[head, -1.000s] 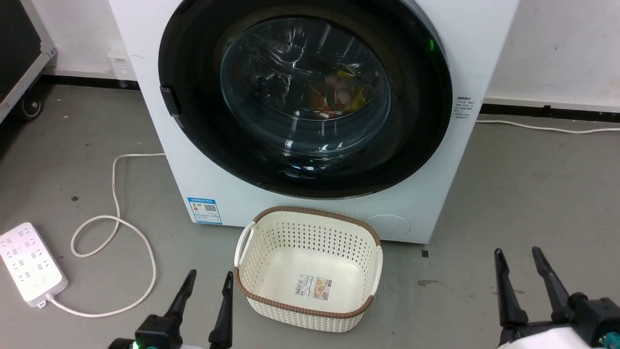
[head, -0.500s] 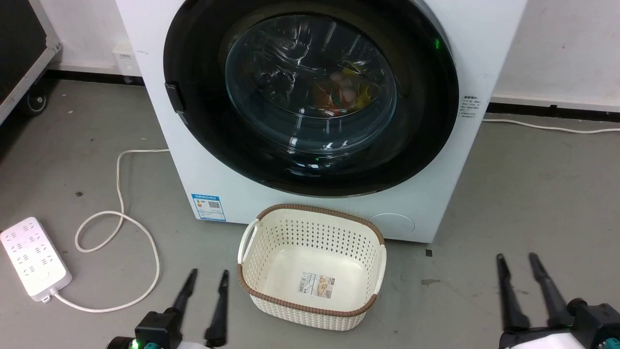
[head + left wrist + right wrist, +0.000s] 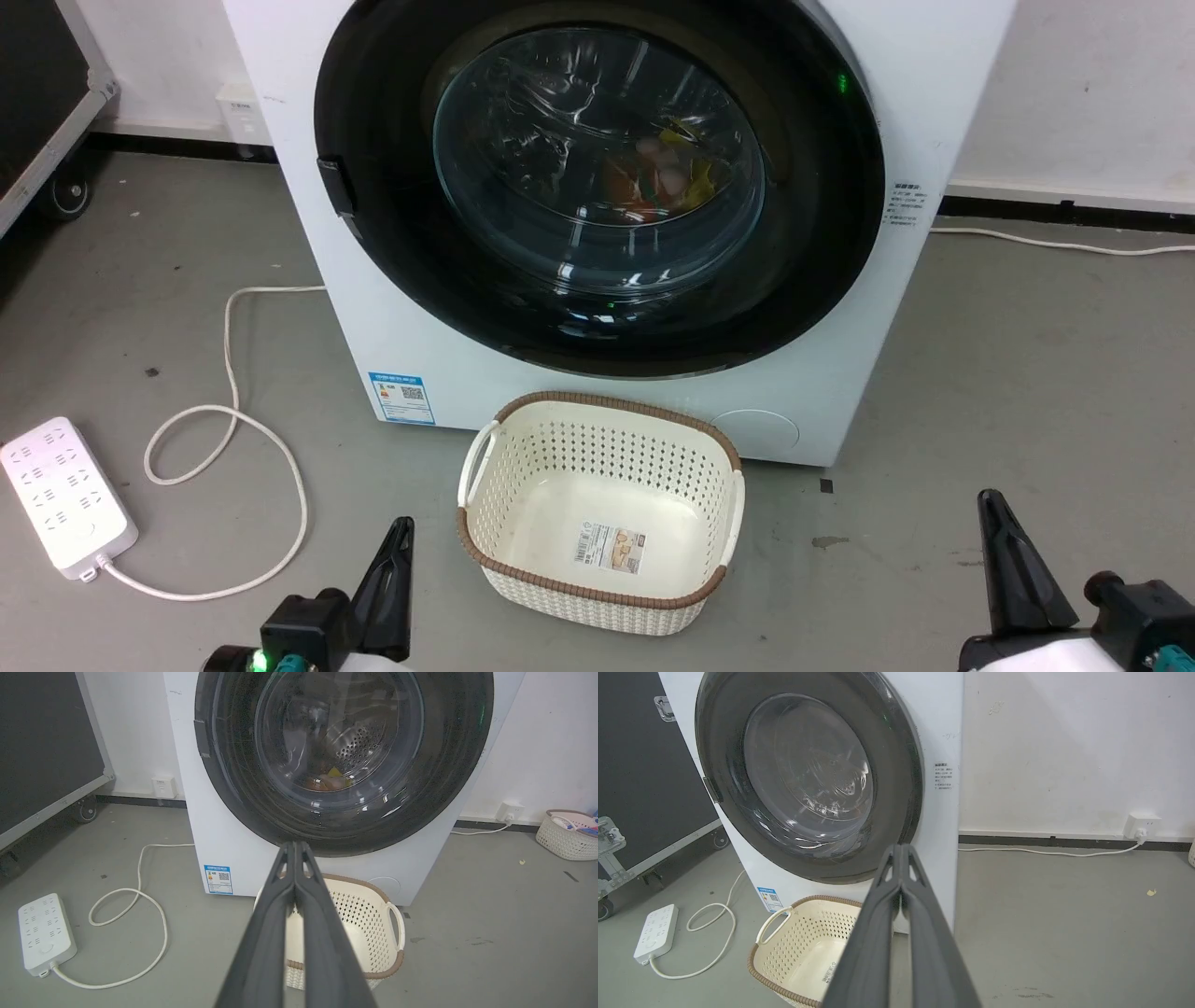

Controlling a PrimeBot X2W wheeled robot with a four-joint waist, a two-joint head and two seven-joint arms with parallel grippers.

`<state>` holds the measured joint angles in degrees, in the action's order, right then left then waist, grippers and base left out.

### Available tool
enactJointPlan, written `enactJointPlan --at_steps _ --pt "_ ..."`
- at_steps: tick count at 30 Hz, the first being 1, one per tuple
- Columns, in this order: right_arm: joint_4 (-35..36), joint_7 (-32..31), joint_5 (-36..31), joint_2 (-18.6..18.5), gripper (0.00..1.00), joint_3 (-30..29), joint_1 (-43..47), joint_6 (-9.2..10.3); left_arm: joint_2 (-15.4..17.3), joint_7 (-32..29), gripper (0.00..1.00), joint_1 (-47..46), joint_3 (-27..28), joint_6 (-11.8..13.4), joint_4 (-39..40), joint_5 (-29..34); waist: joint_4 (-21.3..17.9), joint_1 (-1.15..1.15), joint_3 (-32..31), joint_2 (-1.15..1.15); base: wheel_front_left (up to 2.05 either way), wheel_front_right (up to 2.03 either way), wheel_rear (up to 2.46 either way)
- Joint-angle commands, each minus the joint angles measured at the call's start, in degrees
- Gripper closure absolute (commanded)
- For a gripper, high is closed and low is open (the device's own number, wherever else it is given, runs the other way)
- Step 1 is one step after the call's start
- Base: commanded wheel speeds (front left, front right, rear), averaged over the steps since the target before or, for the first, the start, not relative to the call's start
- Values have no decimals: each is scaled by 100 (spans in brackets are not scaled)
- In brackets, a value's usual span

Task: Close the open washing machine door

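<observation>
Door [image 3: 597, 187] sits flush in the washer [image 3: 411, 317] front. Nearest, left claw [image 3: 401, 532] and right claw [image 3: 991, 509] are each pressed together above the grey, stained floor [image 3: 1027, 373]. Between them a cream basket [image 3: 597, 403] stands just before the washer; a white power strip [image 3: 61, 504] with looped cable [image 3: 224, 439] lies left; white wall [image 3: 1074, 93] and black skirting [image 3: 1074, 201] behind

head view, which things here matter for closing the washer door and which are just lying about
Job: washing machine door, which already looks shut against the front; washing machine; left gripper and right gripper, both shut.
Lying about: cream basket, power strip, white cord, black wheeled case.
</observation>
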<state>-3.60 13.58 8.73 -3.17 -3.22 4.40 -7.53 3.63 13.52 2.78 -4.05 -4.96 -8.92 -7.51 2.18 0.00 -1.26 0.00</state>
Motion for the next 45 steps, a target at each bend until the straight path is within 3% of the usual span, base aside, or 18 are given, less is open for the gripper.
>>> enactJointPlan --at_steps 1,45 --pt "37 -45 -56 3 100 18 -45 0 -6 -46 100 -30 27 32 42 62 -4 0 2 0 0 0 0" --pt "167 -575 -386 14 100 141 -204 2 -34 -573 100 -130 180 219 385 340 -90 0 52 0 0 0 0"
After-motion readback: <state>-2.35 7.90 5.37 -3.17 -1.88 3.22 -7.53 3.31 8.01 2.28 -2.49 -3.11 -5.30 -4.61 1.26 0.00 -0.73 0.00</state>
